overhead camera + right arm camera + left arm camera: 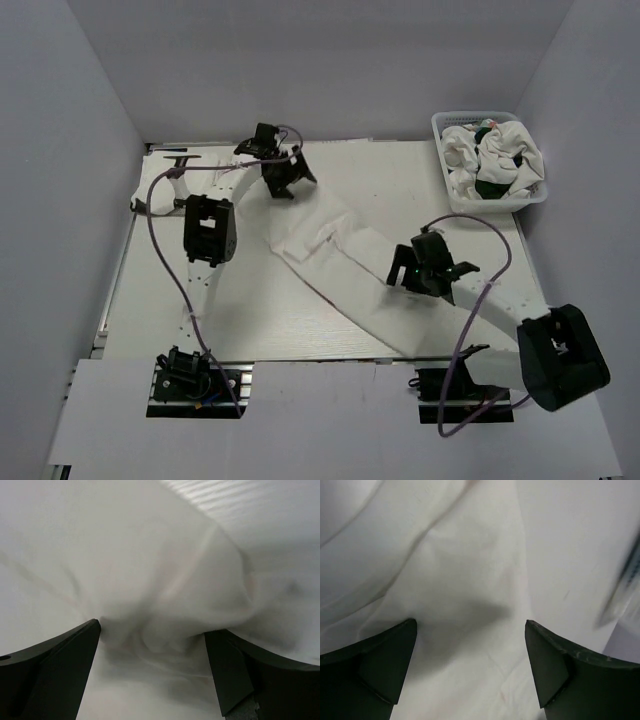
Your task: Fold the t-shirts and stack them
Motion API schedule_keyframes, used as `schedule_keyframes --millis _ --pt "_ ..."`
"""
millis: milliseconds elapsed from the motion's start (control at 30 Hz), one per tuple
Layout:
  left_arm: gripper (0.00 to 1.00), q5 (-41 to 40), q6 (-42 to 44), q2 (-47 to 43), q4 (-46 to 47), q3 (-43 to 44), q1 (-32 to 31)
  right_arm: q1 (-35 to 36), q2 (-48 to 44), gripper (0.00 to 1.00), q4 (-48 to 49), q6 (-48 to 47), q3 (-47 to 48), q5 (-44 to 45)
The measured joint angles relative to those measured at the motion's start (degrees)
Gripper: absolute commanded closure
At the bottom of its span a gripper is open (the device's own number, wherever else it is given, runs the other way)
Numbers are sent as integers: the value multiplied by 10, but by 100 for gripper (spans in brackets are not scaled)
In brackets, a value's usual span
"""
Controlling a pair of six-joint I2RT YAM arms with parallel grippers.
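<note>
Little was done: one t-shirt (345,270) lay rumpled mid-table beneath the spread-open left gripper (470,630) and right gripper (152,630), other t-shirts (495,155) apparently unfolded, bunched in the basket (497,207) at two o'clock.

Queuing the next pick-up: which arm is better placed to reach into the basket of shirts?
Right, probably. The basket sits far right, nearer the right gripper; the left gripper hovers over the far end of the t-shirt, well to the left. Both jaws stand open.

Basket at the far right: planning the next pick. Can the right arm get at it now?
Probably yes: only bare table lies between the right claw and the basket, and the claw is open over the t-shirt.
</note>
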Motion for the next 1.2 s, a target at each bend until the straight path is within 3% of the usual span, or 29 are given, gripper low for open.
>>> schedule_keyframes --millis 33,100,200,367,567,800,900,1033,1200 --pt "0 -1 2 59 20 100 0 25 -20 10 0 4 -13 -14" --pt "0 8 -7 149 111 216 1 80 -50 10 1 5 -33 -58" --pt "0 47 -59 184 288 201 2 181 -62 10 21 -2 -47 -136" --pt "0 54 -143 269 497 252 -12 313 -30 10 81 -49 -49 -228" --pt "0 16 -157 268 567 225 -24 359 9 10 128 -101 -36 -259" --pt "0 7 -143 256 558 217 -27 385 -18 10 82 -139 -17 -205" --pt "0 5 -105 199 507 159 -27 387 -75 10 78 -143 -14 -170" --pt "0 41 -48 21 475 -24 -26 387 -158 10 99 -128 -16 -119" --pt "0 203 -56 -282 629 -284 -14 386 -260 10 151 -79 -70 -66"
